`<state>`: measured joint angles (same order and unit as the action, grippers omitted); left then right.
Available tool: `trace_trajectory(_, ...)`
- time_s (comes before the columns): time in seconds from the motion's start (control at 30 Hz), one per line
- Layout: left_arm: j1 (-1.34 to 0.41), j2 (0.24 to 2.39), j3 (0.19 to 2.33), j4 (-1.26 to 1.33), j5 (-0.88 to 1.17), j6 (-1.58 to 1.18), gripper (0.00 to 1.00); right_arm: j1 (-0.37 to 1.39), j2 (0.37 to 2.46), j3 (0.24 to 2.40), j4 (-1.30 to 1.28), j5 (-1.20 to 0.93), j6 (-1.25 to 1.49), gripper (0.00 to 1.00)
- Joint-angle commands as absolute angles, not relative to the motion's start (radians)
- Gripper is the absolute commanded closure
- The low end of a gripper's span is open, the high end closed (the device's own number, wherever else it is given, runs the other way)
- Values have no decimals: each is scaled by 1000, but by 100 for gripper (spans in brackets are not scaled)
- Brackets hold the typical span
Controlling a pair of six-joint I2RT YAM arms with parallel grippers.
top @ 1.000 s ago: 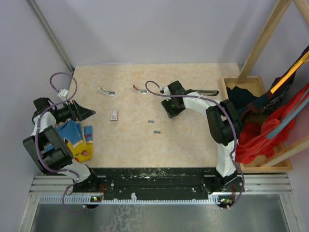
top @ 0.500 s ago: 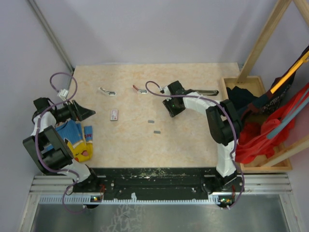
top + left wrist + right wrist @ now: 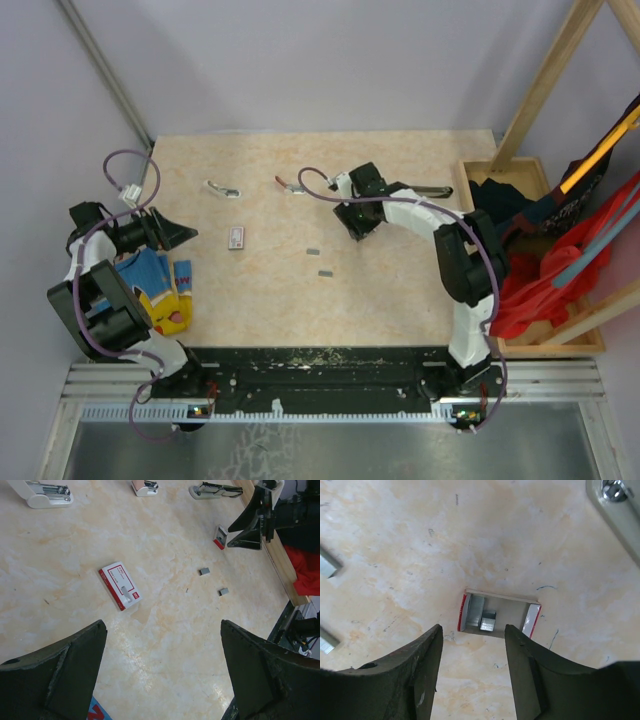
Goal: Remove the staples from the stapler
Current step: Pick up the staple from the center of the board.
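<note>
Right gripper (image 3: 472, 630) has crept slightly toward the far edge and hangs spread, empty, over a little box (image 3: 499, 617); my left gripper (image 3: 162, 625) idles wide apart. I count two staples (image 3: 204, 571) out on the table (stapler (image 3: 216, 488) lies far right, possibly still loaded).

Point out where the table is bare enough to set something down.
The widest bare patch is the near half, between the staples and the black base rail. The far strip along the wall is also bare. It is crowded around the right gripper, the stapler and the red-tailed clip.
</note>
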<state>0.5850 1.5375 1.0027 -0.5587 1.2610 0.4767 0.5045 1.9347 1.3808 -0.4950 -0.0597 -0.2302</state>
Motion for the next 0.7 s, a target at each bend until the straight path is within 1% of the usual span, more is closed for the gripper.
trace_trajectory(0.0,591,1548,1008,-569,1286,500,0,527,1801,1393,-470,-149,-330,47)
trace_trajectory(0.27,591,1542,1008,-569,1284,502,0,618,1736,1309,-467,-285,-482,46)
trace_trajectory(0.43,591,1539,1008,-571,1284,502,0,677,1748,1290,-480,-345,-528,46)
trace_trajectory(0.67,591,1540,1009,-574,1286,506,0,738,1820,1301,-500,-315,-548,47)
